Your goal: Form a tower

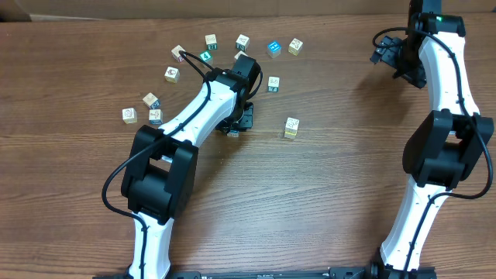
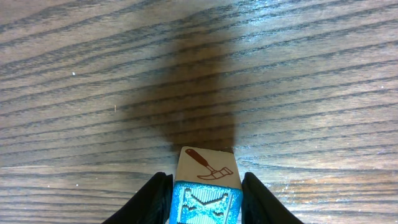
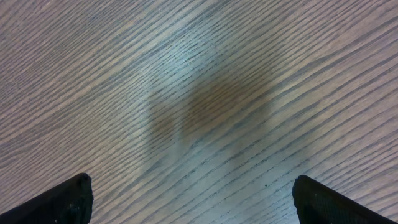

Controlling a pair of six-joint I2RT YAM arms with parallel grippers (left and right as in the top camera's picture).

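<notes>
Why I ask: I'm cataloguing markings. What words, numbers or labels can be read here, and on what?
No readable text in any view.
Small wooden cube with a cream top and blue side, between the left fingers: a hammer drawing and a raised blue pattern, no words.
Loose small wooden picture cubes in the overhead view: markings too small to read.
</notes>
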